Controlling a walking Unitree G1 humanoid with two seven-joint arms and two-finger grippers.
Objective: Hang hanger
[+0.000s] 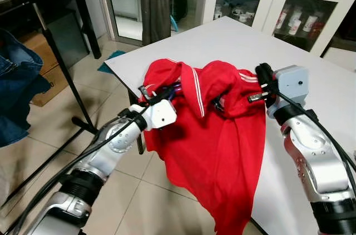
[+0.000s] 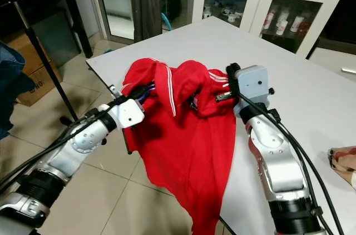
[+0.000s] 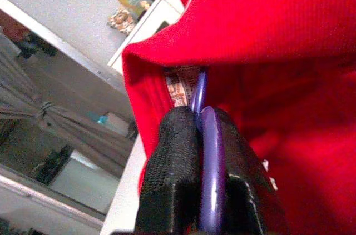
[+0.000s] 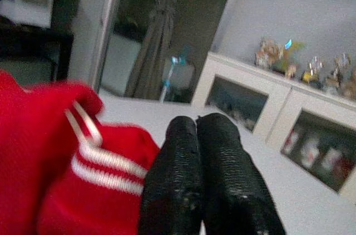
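The left gripper (image 3: 203, 135) has its fingers (image 3: 169, 163) clenched on the purple hanger (image 3: 208, 163), which sits inside the red shirt (image 1: 222, 135) draped over the desk (image 1: 233, 40) edge. The right gripper (image 4: 203, 157), at 3 o'clock of the collar, has its fingers pressed together, holding nothing visible. Lift the hanger clear before carrying it toward the rail stand (image 1: 55, 51) at 10 o'clock; keep the shirt from snagging the desk corner.

Bare counter (image 1: 233, 40) lies open beyond my hands — the red shirt (image 1: 217, 135) bunches between them, draping over the edge.
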